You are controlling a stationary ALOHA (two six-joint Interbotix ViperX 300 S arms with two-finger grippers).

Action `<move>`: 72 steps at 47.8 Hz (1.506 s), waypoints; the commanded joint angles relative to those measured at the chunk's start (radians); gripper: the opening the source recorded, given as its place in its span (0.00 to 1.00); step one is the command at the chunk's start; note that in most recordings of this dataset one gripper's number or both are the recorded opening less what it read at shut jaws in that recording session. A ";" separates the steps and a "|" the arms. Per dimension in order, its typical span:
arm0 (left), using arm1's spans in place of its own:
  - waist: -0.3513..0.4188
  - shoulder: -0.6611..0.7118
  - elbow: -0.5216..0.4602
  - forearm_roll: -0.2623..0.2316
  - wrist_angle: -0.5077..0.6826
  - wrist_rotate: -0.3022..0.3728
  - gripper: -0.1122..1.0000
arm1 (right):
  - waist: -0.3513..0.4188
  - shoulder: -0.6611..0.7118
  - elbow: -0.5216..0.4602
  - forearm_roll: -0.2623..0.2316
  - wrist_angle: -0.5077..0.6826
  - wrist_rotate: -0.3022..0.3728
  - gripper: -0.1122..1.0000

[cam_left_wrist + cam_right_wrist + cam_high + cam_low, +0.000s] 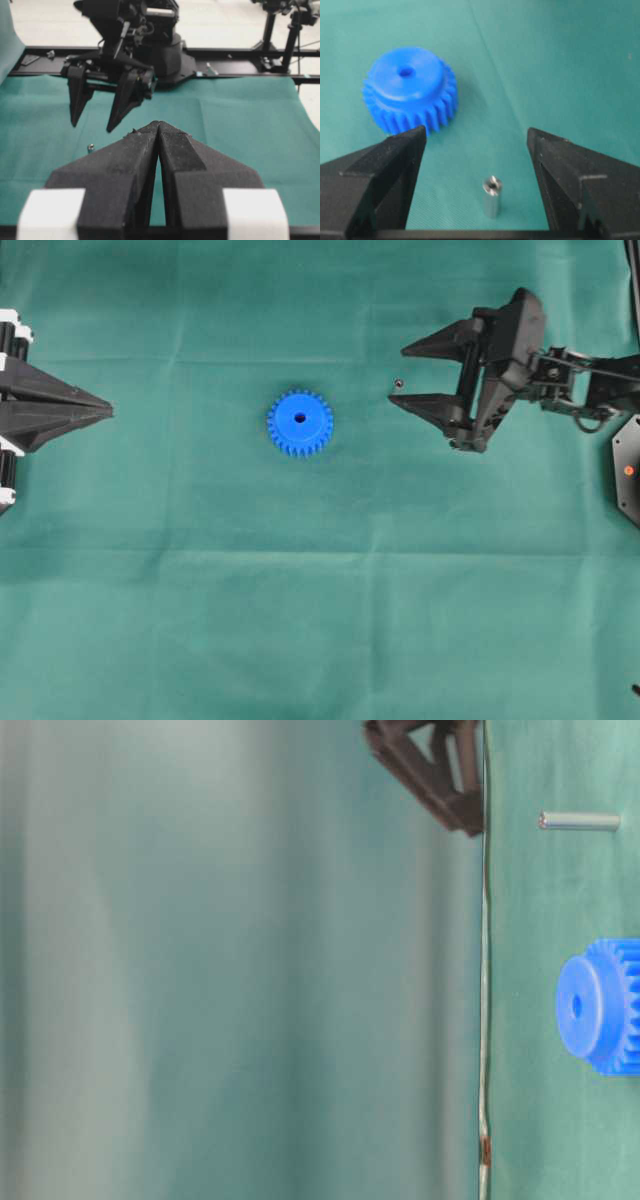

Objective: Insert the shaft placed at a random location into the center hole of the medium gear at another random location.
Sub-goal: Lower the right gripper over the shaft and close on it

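Left gripper (105, 412) sits at the far left edge of the worktop (300, 620), fingers pressed together, holding nothing, well apart from everything else.

Medium gear (300, 422) lies flat on the green cloth near the middle, hub up. Center hole (300, 418) is open and facing upward; nothing in it.

Shaft (397, 383) stands upright on the cloth to the right of the gear, clearly apart from it. Seen from above it is only a small shiny dot. In the right wrist view the shaft (491, 196) stands on end between the two fingers, touching neither.

Right gripper (398, 375) hangs just right of the shaft, fingers spread wide, empty, tips pointing toward it. Judged step: approach for the pick; insertion not yet begun.

Risks from here:
- The pin is standing free on soft cloth. If one finger reaches it first on closing, it may tip and roll away.
- It sits slightly right of centre in the gap, so uneven contact is likely unless the gripper is re-centred.
- A tilted or low grip would leave the pin misaligned with the hole, which looks about pin-width; it could then jam on the hub or push the unrestrained gear sideways.
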 commanded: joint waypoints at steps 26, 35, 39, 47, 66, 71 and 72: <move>-0.003 0.003 -0.018 0.003 0.002 -0.005 0.10 | -0.008 0.172 -0.037 0.017 -0.097 0.005 0.84; -0.003 0.003 -0.018 0.003 0.002 -0.005 0.10 | -0.008 0.173 -0.032 0.017 -0.101 0.006 0.83; -0.002 0.003 -0.018 0.003 0.002 -0.005 0.10 | -0.008 0.172 -0.031 0.017 -0.100 0.006 0.81; -0.003 0.003 -0.018 0.003 0.005 -0.005 0.10 | -0.008 0.173 -0.028 0.017 -0.101 0.005 0.69; -0.003 0.003 -0.018 0.003 0.009 -0.005 0.10 | -0.008 0.172 -0.028 0.015 -0.098 0.003 0.22; -0.003 0.003 -0.018 0.003 0.014 -0.005 0.10 | -0.008 0.172 -0.031 0.015 -0.095 0.003 0.22; -0.003 0.003 -0.018 0.003 0.014 -0.005 0.10 | -0.008 0.173 -0.031 0.017 -0.095 0.003 0.22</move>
